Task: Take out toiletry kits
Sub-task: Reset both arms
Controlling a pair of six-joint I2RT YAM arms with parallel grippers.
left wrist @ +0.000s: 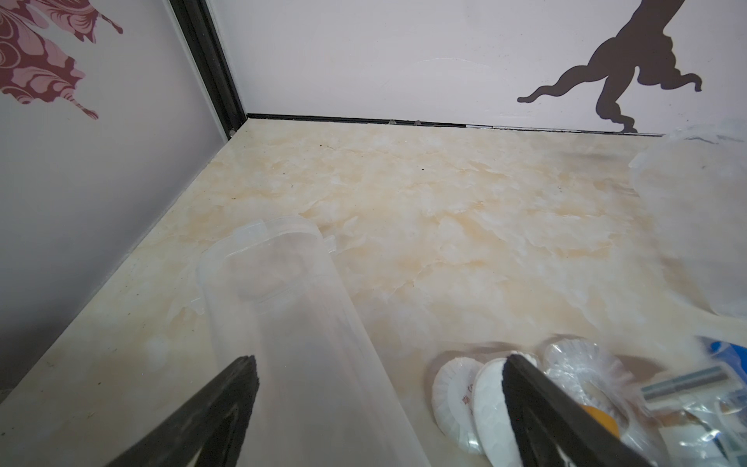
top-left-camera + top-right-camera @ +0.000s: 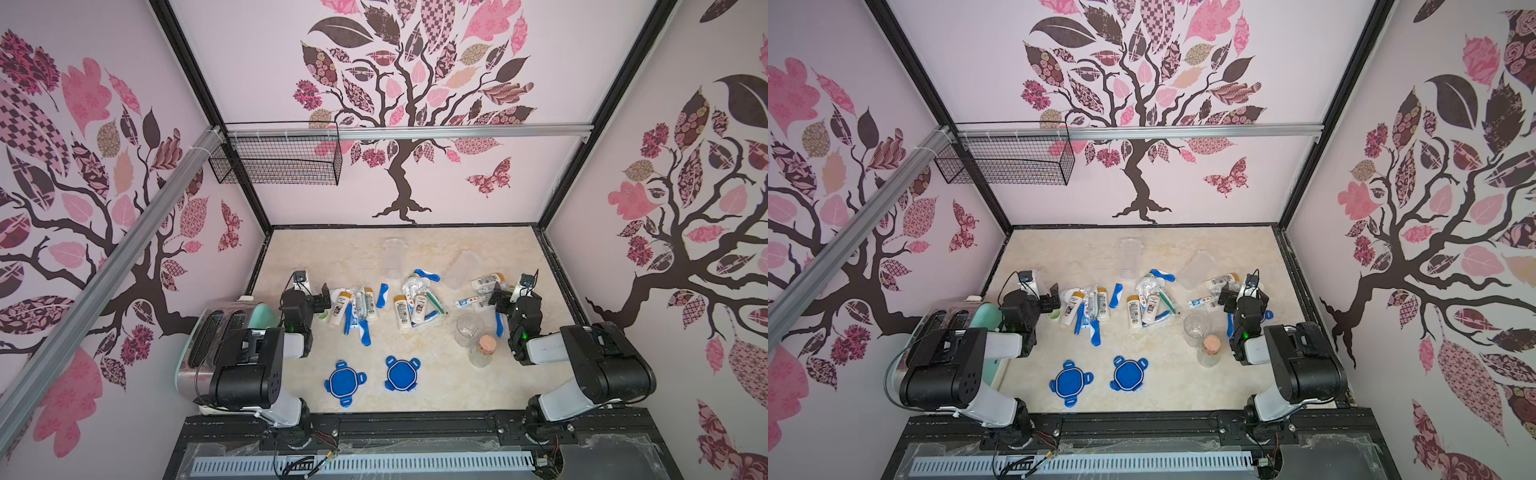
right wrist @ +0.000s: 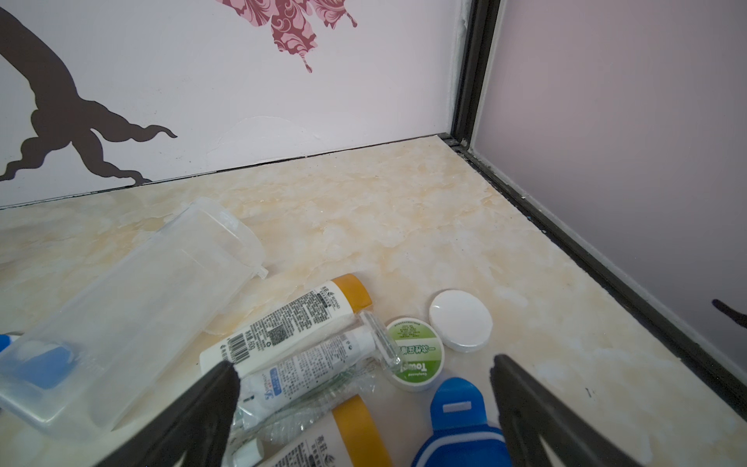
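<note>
The toiletry kits lie loose on the marble table in three heaps, seen in both top views: one [image 2: 353, 311] by my left gripper [image 2: 322, 301], one [image 2: 415, 307] mid-table, one [image 2: 482, 291] under my right gripper [image 2: 498, 298]. My right gripper [image 3: 364, 364] is open above a tan-capped white bottle [image 3: 283, 327], a toothpaste tube [image 3: 307, 372], a green-labelled tub [image 3: 416, 356], a white tub [image 3: 461, 319] and a blue clip lid. My left gripper [image 1: 380, 360] stands open. A clear jar [image 1: 291, 323] lies between its fingers, nearer one of them. Round white soaps [image 1: 456, 400] sit by the other finger.
Two more clear jars lie on their sides [image 2: 392, 257] [image 2: 461, 270]. Two blue clip lids [image 2: 345, 382] [image 2: 401, 374] rest near the front. A glass cup [image 2: 469, 328] and a cork-stoppered bottle [image 2: 482, 349] stand by the right arm. A toaster [image 2: 220, 332] is at left, a wire basket [image 2: 278, 158] on the wall.
</note>
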